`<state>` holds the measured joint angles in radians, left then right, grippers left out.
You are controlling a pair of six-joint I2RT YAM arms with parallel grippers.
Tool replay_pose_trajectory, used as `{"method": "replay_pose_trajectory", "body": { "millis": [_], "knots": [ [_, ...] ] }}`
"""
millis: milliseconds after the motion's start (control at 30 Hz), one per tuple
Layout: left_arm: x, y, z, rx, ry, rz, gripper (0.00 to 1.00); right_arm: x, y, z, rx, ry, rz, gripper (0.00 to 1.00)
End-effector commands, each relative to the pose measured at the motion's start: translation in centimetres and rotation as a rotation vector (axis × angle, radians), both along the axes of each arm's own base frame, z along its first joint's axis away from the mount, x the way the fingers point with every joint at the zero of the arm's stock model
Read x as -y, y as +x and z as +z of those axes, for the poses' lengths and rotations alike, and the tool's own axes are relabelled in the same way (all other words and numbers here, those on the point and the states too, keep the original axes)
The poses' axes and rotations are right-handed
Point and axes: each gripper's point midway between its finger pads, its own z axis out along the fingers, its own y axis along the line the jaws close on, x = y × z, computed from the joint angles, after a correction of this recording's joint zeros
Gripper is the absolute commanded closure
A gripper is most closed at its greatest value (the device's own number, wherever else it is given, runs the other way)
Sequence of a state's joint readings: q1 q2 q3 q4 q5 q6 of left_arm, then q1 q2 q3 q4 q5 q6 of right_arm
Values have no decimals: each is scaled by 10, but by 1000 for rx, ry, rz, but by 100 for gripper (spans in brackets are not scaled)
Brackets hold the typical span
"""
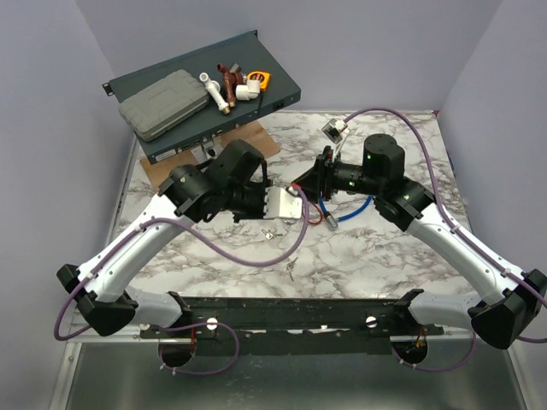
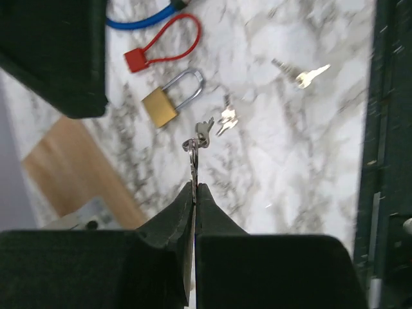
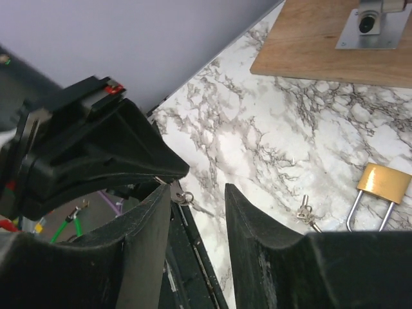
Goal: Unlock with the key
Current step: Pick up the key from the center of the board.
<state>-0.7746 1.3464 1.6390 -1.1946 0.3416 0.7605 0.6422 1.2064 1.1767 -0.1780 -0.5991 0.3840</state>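
Left gripper (image 2: 195, 188) is clamped on the key (image 2: 194, 167), which sticks straight out well above the padlock (image 2: 161, 107) on the table; right gripper (image 3: 197, 190) sits open and empty.

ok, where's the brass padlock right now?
Left wrist view: the brass padlock lies flat on the marble table, upper centre-left, just below the red cable lock, left of the loose keys.
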Motion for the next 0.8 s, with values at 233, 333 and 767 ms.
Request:
{"method": "replay_pose_trajectory", "body": {
  "millis": [233,333,767],
  "knots": [
    [-29,46,33,820,239,-145,100,-1,12,-9,-10,3,-53,58],
    [-18,43,50,1004,160,-217,100,-5,6,-11,-26,21,-19,57],
    [12,-12,101,1599,-172,-457,100,-21,-21,5,-72,162,178,56]
  ]
}}
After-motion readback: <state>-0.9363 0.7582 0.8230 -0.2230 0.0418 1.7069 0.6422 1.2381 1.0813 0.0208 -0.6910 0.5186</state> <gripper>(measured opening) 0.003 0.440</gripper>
